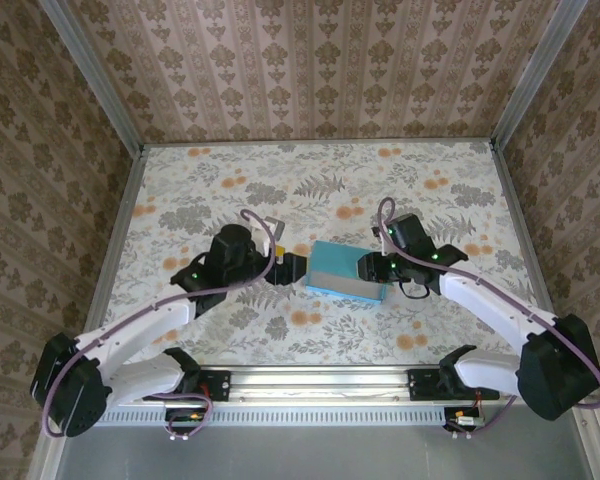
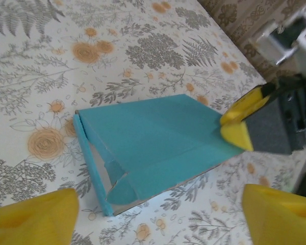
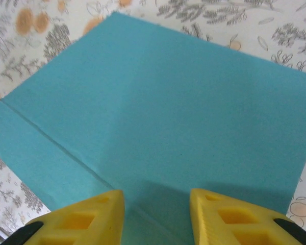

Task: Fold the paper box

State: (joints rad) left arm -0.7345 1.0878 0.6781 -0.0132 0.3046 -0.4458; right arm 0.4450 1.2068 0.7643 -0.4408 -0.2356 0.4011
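— Flowery paper on the walls (image 1: 310,60), flowery cloth on the bench (image 1: 230,170). What has the right hand (image 3: 154,194) got?

— Its yellow fingers (image 3: 214,214) stand narrow about one end of the flat, turquoise-blue card paper box (image 1: 342,270). Whether they are gripping it or only close, I cannot tell.

— And the left hand (image 2: 158,196)?

— Wide, with nothing between its fingers, just short of the box's other end. A loose flap (image 2: 92,163) and a rounded tab (image 2: 121,193) stand open there, with white showing inside.

— So the box lies mid-bench, between the two.

— Yes. I'd judge closing that end is the step in hand. The right hand should pin its end firmly while the left tucks the tab in squarely along the crease. Thin card like this buckles if it is pushed askew.
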